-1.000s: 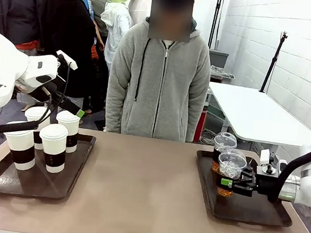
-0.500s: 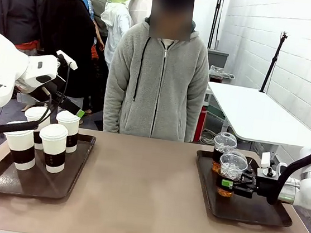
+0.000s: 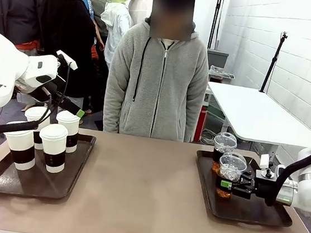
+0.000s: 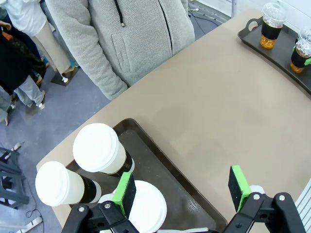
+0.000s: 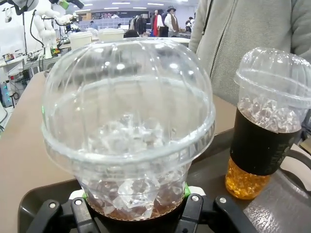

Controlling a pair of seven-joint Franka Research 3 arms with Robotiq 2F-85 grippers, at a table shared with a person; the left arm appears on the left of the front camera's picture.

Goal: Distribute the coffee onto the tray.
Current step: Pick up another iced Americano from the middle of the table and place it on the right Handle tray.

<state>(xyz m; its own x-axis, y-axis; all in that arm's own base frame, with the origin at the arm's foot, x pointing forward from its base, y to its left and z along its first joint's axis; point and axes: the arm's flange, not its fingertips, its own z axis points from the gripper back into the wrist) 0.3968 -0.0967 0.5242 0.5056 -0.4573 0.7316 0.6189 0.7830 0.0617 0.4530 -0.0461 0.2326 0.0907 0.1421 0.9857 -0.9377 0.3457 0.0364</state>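
Right gripper (image 3: 227, 184) clamped on near iced cup (image 3: 229, 173) over right tray (image 3: 245, 212); second iced cup (image 3: 223, 148) just behind. Left gripper (image 4: 182, 190) open above paper cups (image 3: 44, 135) on left tray (image 3: 2, 180)

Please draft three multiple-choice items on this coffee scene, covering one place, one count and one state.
1. Where do the white paper cups stand?
A. left tray
B. right tray
C. bare table
2. How many clear dome-lidded cups are there?
A. one
B. two
C. four
3. What is the right gripper doing?
A. hanging open
B. shut on nothing
C. shut on an iced cup

Answers: 1 A, all four sit on the left tray. 2 B, both are at the right tray. 3 C, its fingers clamp the nearer iced cup; the left gripper is open.
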